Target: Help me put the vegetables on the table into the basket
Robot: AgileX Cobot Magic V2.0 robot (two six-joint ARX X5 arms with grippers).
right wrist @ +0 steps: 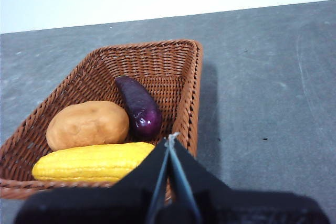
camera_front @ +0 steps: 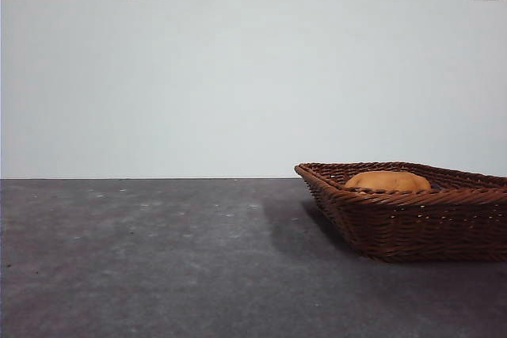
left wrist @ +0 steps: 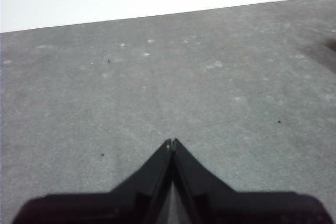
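Your reddish-brown woven wicker basket (right wrist: 157, 61) sits on the dark grey speckled table (camera_front: 158, 259). It holds all three vegetables: the bumpy yellow corn cob (right wrist: 92, 162), the rounded orange-brown potato (right wrist: 87, 124) touching it, and the dark purple eggplant (right wrist: 138, 106) beside both. Your right gripper (right wrist: 170, 139) hangs above the basket rim, jaws together, empty. Your left gripper (left wrist: 171, 142), jaws together, hangs over bare table.

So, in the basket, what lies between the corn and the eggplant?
In the right wrist view, the potato fills part of that stretch, beside the eggplant and above the corn in the picture. Whether they touch cannot be told. All three lie in the basket.
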